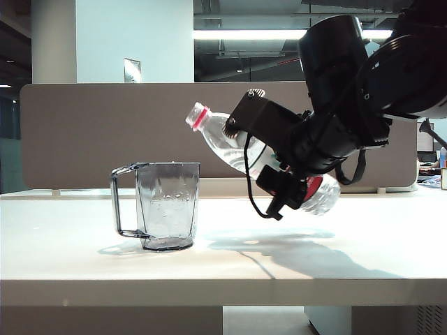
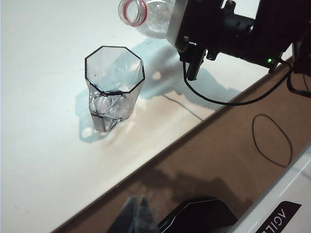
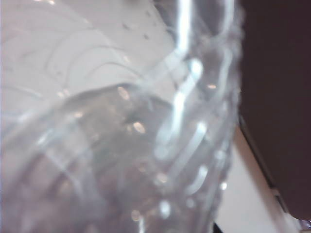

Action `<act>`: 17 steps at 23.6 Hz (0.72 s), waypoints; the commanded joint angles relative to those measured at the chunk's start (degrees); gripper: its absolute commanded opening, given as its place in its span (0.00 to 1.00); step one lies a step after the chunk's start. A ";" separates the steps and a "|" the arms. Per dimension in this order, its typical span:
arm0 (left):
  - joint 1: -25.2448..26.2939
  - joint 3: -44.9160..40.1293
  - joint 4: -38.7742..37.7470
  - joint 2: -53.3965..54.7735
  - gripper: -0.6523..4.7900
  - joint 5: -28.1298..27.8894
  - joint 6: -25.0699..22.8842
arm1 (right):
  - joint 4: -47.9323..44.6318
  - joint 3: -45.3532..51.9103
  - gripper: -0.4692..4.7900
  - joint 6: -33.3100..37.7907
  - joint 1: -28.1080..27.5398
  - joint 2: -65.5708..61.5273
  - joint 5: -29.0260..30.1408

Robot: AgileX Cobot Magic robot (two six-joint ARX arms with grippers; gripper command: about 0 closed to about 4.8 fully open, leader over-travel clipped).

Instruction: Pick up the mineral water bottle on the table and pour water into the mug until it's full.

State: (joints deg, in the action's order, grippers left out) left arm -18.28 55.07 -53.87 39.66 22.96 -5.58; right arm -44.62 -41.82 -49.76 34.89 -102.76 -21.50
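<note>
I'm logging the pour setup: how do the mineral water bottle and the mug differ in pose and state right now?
The mineral water bottle is tilted in the air, open mouth aimed up-left toward the mug, held by the right gripper; the mug stands upright on the table, untouched. The bottle has a red neck ring; the mug is smoky grey, faceted, with a loop handle. Both are see-through plastic. The left gripper is out of the exterior view.

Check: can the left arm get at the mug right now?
Probably yes. The mug stands alone on the table, nothing between it and the left wrist camera. The right gripper holds the bottle tilted above and beside the rim, apart from it. The left gripper itself isn't clearly seen.
</note>
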 commanded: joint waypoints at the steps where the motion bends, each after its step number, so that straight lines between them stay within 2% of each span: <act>1: -0.04 0.28 0.37 -0.09 0.11 0.22 0.00 | -4.24 -0.57 0.58 -6.08 0.11 0.90 -2.67; 11: -0.04 0.28 0.37 -0.09 0.11 0.22 0.00 | -12.15 -0.57 0.58 -18.36 0.11 0.90 -3.10; 17: -0.04 0.28 0.37 -0.09 0.11 0.22 0.00 | -13.20 -0.57 0.58 -25.88 0.11 0.90 -4.17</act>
State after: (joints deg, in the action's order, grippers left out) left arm -18.28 55.07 -53.87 39.66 22.96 -5.58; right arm -53.63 -41.85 -73.78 34.92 -102.78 -25.19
